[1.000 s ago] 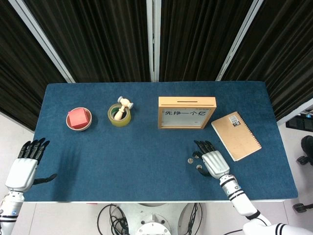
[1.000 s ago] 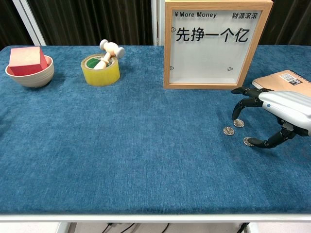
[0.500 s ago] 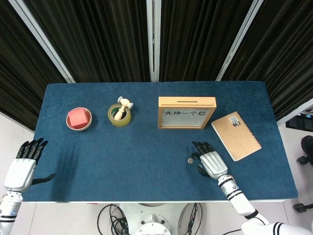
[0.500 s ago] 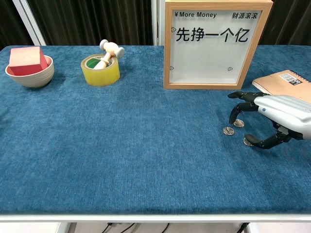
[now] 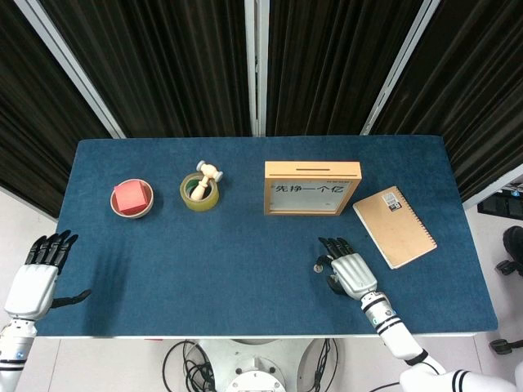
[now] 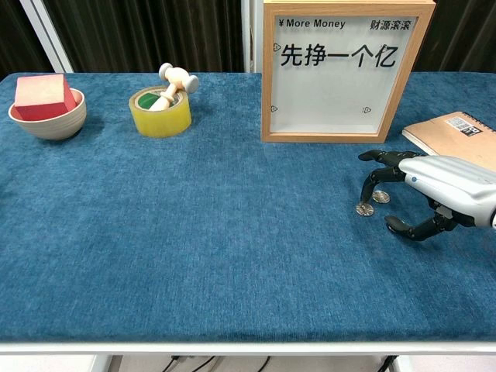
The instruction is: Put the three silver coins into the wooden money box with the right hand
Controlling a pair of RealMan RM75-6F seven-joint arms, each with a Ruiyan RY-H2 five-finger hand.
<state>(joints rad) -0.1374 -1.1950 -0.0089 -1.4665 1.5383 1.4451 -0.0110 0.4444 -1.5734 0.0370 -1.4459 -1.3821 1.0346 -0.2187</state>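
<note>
Looking down in the head view, the right hand (image 5: 350,270) lies palm-down on the blue table (image 5: 245,261), just in front of the wooden box (image 5: 311,188), fingers spread and bent toward one coin (image 5: 318,267) visible at their tips. A notebook (image 5: 394,225) lies to its right. The left hand (image 5: 37,278) hangs off the table's left edge, fingers apart, holding nothing. A bowl (image 5: 131,198) with a red block and a tape roll (image 5: 199,192) sit far left.

From the chest view, the right hand (image 6: 434,190) arches over the cloth with fingers apart; one fingertip (image 6: 365,195) touches or nearly touches a coin (image 6: 362,209), and a second coin (image 6: 380,198) lies just behind. Whether a third coin lies under the thumb cannot be told. Nothing is pinched. The box (image 6: 346,70) stands upright just beyond.
</note>
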